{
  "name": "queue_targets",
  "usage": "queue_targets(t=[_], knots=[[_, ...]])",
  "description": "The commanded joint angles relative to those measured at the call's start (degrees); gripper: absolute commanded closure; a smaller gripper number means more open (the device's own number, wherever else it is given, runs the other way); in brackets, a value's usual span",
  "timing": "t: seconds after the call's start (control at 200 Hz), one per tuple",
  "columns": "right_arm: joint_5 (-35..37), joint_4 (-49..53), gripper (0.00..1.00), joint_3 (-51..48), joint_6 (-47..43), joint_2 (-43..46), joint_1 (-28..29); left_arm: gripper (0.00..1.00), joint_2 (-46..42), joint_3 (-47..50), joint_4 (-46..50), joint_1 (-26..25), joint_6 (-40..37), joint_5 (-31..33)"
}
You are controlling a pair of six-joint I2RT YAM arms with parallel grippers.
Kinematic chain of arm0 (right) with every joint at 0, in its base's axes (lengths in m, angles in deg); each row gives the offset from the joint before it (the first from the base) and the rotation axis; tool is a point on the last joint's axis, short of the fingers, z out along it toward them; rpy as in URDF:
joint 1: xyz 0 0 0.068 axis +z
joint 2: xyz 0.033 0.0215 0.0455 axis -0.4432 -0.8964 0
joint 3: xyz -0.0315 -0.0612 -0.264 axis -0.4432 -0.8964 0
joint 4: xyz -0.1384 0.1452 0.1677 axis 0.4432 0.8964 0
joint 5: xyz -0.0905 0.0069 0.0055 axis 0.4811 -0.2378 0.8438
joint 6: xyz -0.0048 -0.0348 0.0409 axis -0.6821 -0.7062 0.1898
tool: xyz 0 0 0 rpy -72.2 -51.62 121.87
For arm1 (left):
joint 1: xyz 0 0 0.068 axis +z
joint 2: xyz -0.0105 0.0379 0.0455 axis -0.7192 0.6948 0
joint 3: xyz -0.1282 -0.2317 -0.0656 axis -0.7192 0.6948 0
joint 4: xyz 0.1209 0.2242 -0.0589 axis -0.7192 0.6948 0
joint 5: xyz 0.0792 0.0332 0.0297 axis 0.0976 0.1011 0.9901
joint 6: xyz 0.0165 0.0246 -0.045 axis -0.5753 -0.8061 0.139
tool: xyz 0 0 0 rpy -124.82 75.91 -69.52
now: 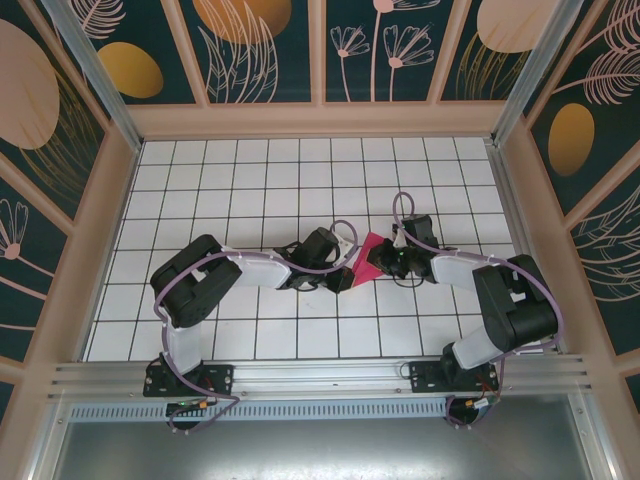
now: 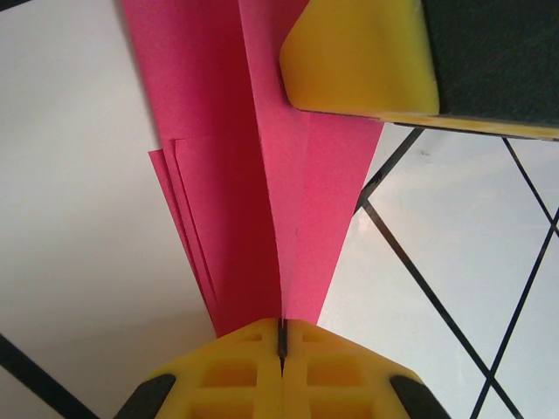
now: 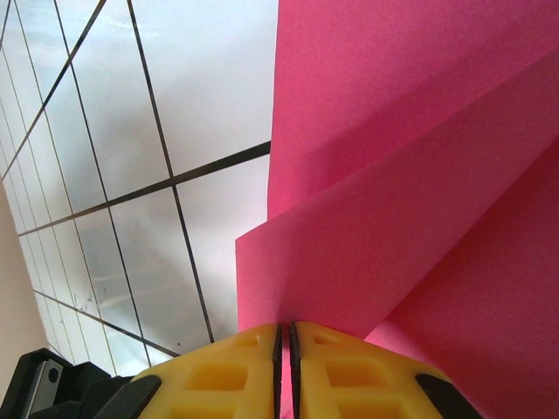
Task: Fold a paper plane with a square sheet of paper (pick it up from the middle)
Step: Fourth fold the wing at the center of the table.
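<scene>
Near the middle of the table (image 1: 250, 180), the folded pink paper (image 1: 372, 245) was gripped by the tightly closed left pincer (image 2: 281, 345) at its 8 o'clock side, the right pincer (image 3: 284, 345) slightly open at 4 o'clock.

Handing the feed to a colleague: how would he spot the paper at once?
On the white gridded table, find where the two black arms meet. The left gripper is shut, and the right gripper slightly open, on the folded paper between them. Its magenta-pink sets it apart from the black arms and white table.
</scene>
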Motion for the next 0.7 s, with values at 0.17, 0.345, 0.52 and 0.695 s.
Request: queue_targets(t=[0.17,0.345,0.52,0.695], knots=[[-0.7,0.1,0.86,2.0,-1.2,-2.4,-1.1,1.0,1.0,1.3,-3.3,0.8,7.2,-4.9],[-1.9,-1.2,0.86,2.4,-1.4,-3.7,-2.0,1.0,1.3,2.9,-7.3,1.9,11.9,-8.1],[-3.1,-1.0,0.86,3.6,-2.1,-3.7,-2.1,1.0,1.9,3.2,-8.2,2.1,13.3,-8.7],[-3.3,-1.0,0.85,3.8,-2.0,-4.4,-2.0,1.0,2.2,3.2,-8.0,2.2,13.9,-8.3]])
